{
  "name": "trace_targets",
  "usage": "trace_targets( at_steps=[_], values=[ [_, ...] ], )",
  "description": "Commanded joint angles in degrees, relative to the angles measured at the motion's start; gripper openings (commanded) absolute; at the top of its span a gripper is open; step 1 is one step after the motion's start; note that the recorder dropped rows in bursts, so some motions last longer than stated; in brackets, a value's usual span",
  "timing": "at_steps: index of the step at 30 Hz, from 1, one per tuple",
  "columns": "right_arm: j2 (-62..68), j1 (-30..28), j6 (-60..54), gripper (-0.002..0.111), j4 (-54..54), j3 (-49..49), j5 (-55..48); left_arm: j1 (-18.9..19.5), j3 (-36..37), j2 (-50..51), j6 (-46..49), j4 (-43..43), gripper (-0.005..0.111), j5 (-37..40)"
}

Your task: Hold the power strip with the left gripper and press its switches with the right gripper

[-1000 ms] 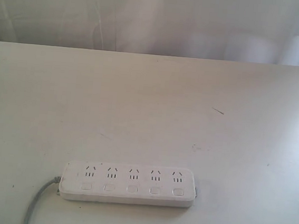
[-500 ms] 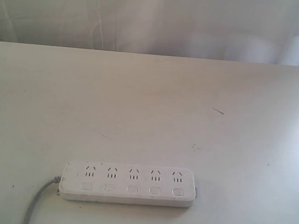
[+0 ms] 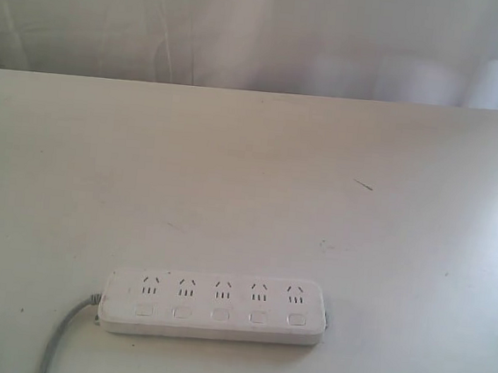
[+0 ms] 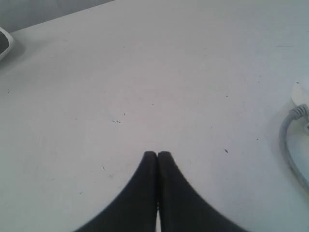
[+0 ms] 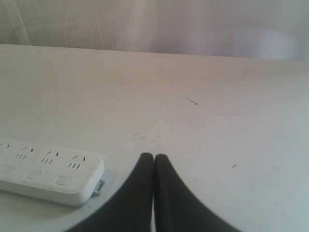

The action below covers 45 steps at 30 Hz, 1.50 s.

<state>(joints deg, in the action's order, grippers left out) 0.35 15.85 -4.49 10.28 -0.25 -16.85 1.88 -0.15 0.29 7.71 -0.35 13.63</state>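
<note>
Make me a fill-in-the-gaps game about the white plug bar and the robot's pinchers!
1. The power strip has ___ outlets in a row.
2. The cord coming out of its end is ___ in colour.
3. The left gripper and the right gripper are both ___ (open or shut) and hold nothing.

Missing words: five; grey; shut.
</note>
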Motion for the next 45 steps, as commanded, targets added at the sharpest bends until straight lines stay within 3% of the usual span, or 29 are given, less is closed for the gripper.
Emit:
trace_targets(
  at_steps=[1, 10, 18, 24, 45],
  values=[
    [-0.35, -1.35, 0.21, 0.0, 0.1, 0.25, 0.56, 0.14, 0.15, -0.29, -0.02, 0.05, 0.0, -0.03],
    [-0.35, -12.01, -0.71, 0.0, -6.18, 0.25, 4.66, 0.14, 0.15, -0.29, -0.02, 0.05, 0.0, -0.03],
    [-0.35, -19.83, -2.62, 0.0, -7.53, 0.25, -3.35, 0.14, 0.15, -0.29, -0.02, 0.05, 0.0, -0.03],
    [-0.35, -20.21, 3.82, 0.0, -7.53, 0.25, -3.53, 0.14, 0.15, -0.29, -0.02, 0.05, 0.0, -0.03],
    [-0.35, -18.73, 3.43, 0.0, -7.53, 0.25, -3.53, 0.14, 0.15, -0.29, -0.02, 0.05, 0.0, -0.03]
  ],
)
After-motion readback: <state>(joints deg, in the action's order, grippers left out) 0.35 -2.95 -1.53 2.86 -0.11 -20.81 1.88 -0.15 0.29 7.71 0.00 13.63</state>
